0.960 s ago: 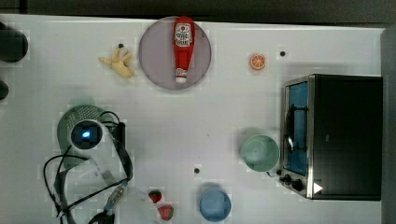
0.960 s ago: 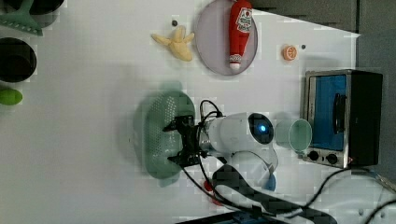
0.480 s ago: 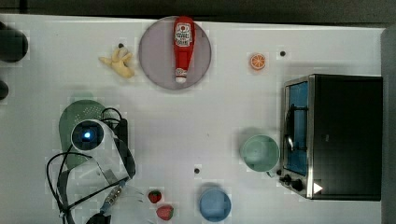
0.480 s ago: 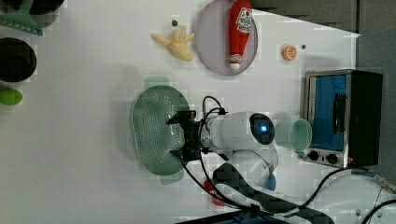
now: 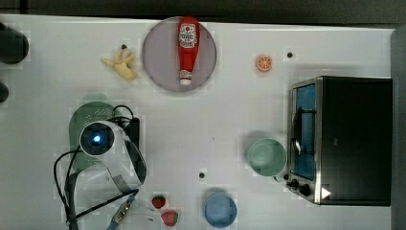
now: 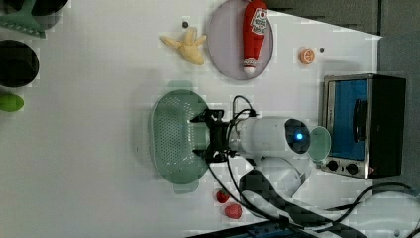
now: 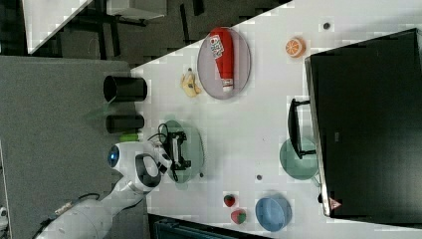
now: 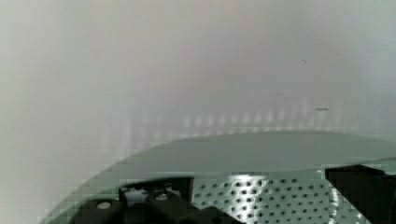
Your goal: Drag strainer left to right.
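The strainer is a pale mint-green oval colander with tiny holes. It lies on the white table at the top view's left, half hidden under my arm. My gripper reaches down into the bowl near one long side, fingers spread wide and open, gripping nothing. In the right view the gripper sits over the strainer. The wrist view has the perforated floor and the far rim of the strainer just beyond my dark fingertips.
A grey-lilac plate bears a ketchup bottle, with a banana beside it. An orange slice, toaster oven, mint cup, blue bowl and strawberries lie to the top view's right and bottom.
My arm and the strainer have shifted a little toward the top view's right. The fingers have stayed spread.
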